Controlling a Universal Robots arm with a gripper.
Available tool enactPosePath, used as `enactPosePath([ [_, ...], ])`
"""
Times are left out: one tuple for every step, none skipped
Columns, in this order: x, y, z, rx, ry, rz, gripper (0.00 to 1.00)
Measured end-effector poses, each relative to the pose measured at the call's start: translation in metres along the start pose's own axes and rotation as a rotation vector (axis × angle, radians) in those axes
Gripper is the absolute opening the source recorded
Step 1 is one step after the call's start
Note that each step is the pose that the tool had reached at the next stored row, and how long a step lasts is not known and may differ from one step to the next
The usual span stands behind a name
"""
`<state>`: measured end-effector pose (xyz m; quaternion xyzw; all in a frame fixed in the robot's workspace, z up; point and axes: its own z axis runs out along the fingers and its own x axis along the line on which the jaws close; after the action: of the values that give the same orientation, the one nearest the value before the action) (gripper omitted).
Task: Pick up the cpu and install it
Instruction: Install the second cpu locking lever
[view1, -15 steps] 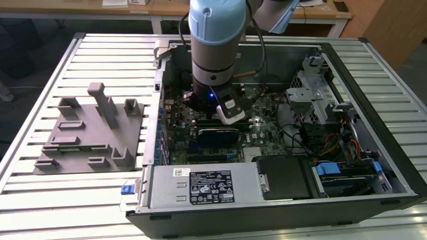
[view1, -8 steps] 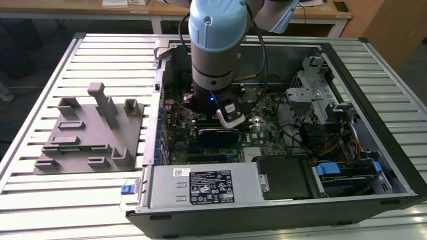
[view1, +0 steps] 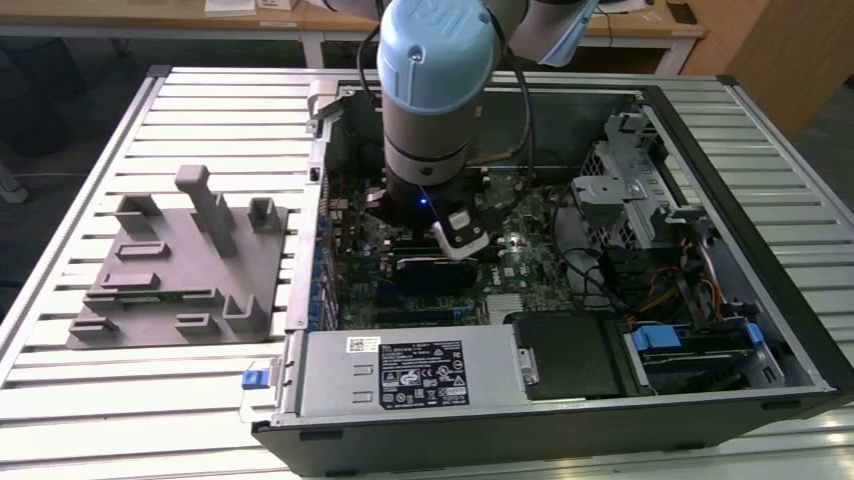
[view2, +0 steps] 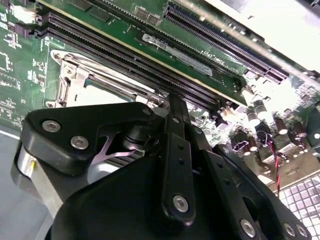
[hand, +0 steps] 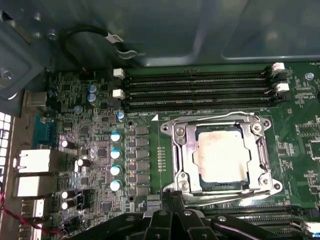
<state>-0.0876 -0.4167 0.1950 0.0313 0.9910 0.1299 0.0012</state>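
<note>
the gripper (view1: 461, 240) hangs low inside the open computer case (view1: 787, 330), over the green motherboard (hand: 100, 165), on the end of the pale blue arm (view1: 434, 80); in both wrist views its black linkage crowds the near edge; the fingertips are pressed together, and nothing can be seen pinched between them. the cpu (hand: 221, 154) lies flat in the metal socket frame (hand: 180, 150) on the motherboard, just beside the rows of long black memory slots (hand: 200, 90), with its pale, slightly stained metal top facing up and away from the board. it looks seated square within the frame, its edges running parallel to the frame's sides; being almost square, it has no clear long axis, only a thin flat plane level with the board. judged from its look, it would be light, stiff and smooth on top, so prone to slip, and delicate on its underside and at the socket beneath; the safe hold would be by two opposite edges of the thin rim, kept level. on the slatted table (view1: 80, 330), at the exterior view's left, stand grey plastic fixture blocks (view1: 180, 270), well apart from the case.
</note>
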Motion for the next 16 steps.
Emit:
enactPosePath([
  [0.0, -0.0001, 0.0004, -0.0053, 0.0003, 0.0, 0.11],
  [0.0, -0.0002, 0.0008, -0.0112, 0.0008, 0.0, 0.11],
  [0.0001, -0.0004, 0.0011, -0.0157, 0.0012, 0.0, 0.11],
  [0.0001, -0.0006, 0.0018, -0.0182, 0.0017, 0.0, 0.11],
  [0.0001, -0.0007, 0.0031, -0.0211, 0.0014, 0.0, 0.11],
  [0.0, -0.0009, 0.004, -0.0226, 0.0008, 0.0, 0.11],
  [-0.0001, -0.0009, 0.004, -0.0228, 0.001, 0.0, 0.11],
  [0.0, -0.001, 0.0039, -0.0229, 0.0012, 0.0, 0.11],
  [0.0, -0.001, 0.0038, -0.0226, 0.0014, 0.0, 0.11],
  [0.0, -0.001, 0.0038, -0.0227, 0.0014, 0.0, 0.11],
  [0.0, -0.001, 0.0038, -0.0227, 0.0014, 0.0, 0.11],
  [0.0, -0.001, 0.0038, -0.0227, 0.0014, 0.0, 0.11],
  [0.0, -0.0011, 0.0042, -0.0228, 0.0014, 0.0, 0.11],
  [0.0, -0.0013, 0.0051, -0.023, 0.0013, 0.0, 0.11],
  [0.0, -0.0016, 0.006, -0.0226, 0.0015, 0.0, 0.11],
  [0.0, -0.0019, 0.0065, -0.022, 0.0018, 0.0, 0.11],
])
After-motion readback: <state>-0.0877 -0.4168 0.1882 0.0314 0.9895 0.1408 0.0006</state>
